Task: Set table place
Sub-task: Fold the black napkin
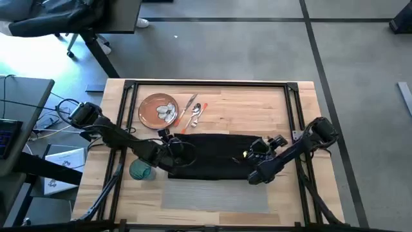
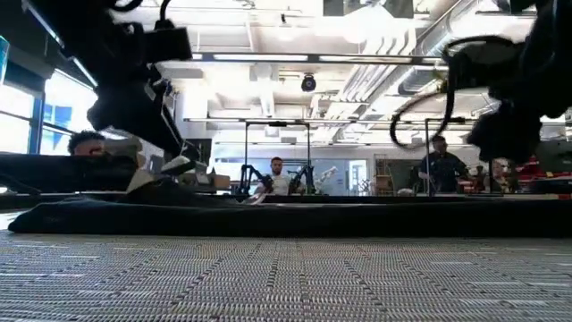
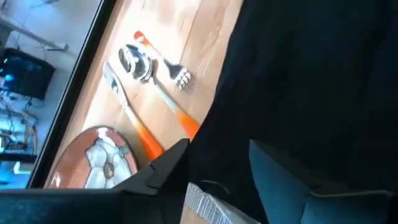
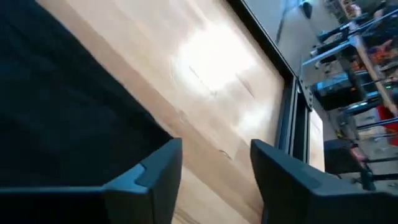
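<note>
Both grippers work the black napkin (image 1: 212,154) spread above the grey placemat (image 1: 215,193): left gripper (image 1: 172,149) at its left end, right gripper (image 1: 257,154) at its right end, jaws parted. Plate (image 1: 158,110) and cutlery (image 1: 193,113) lie beyond the napkin.

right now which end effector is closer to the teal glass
Left. The left end effector sits at the black napkin's left end, just beside the teal glass. The right end effector is far across the napkin, near its right end.

Both pincers, left (image 1: 172,149) and right (image 1: 257,154), sit over the black napkin (image 1: 212,154) above the grey placemat (image 1: 215,193).
</note>
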You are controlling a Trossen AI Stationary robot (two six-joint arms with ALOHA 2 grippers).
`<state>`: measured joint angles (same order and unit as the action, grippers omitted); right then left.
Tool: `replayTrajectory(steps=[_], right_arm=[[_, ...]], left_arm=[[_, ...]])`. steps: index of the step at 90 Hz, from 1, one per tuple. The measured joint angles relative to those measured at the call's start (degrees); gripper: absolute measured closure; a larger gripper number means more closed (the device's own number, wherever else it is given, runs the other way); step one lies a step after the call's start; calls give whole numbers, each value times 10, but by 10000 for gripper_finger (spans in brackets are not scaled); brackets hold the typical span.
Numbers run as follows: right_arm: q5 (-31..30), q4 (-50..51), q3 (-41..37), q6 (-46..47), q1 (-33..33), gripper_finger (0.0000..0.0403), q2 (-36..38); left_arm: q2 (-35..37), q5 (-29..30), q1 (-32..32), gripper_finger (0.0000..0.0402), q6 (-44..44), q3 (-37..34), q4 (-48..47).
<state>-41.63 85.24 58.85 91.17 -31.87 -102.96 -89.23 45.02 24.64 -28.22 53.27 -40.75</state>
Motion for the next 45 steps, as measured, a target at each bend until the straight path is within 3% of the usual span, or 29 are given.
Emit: replayTrajectory(steps=[10, 22, 45], right_arm=[[10, -38, 4, -61, -14, 209, 60], [39, -129, 3, -214, -29, 208, 141], [101, -219, 3, -415, 37, 208, 219]], left_arm=[[0, -65, 5, 241, 48, 32, -5], [0, -163, 9, 241, 100, 46, -4], [0, -185, -35, 241, 126, 33, -47]])
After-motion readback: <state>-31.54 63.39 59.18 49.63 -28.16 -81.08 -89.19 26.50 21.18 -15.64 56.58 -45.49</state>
